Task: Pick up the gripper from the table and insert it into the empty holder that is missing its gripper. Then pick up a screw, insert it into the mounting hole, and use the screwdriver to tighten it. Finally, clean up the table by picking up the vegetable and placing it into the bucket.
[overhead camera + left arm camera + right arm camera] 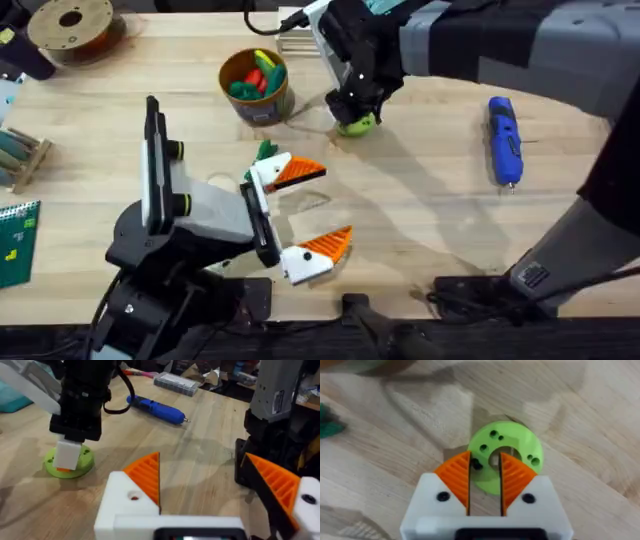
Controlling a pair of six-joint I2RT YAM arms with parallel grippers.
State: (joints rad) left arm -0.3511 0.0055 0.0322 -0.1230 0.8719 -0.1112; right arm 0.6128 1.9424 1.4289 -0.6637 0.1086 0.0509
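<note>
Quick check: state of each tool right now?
Left tool: open, orange fingers spread wide, holding nothing.
Right tool: nearly closed over the green disc, a narrow gap between its pads; whether it grips anything cannot be told.

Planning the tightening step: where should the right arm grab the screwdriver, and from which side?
Grip the screwdriver mid-barrel, coming straight down from above. It lies flat on the table, apart from everything else, tip toward the near edge, so fingers closing across the round blue body have room on both sides.

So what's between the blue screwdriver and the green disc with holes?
Just bare wooden table, seen from the left wrist, between blue screwdriver and green disc.
</note>
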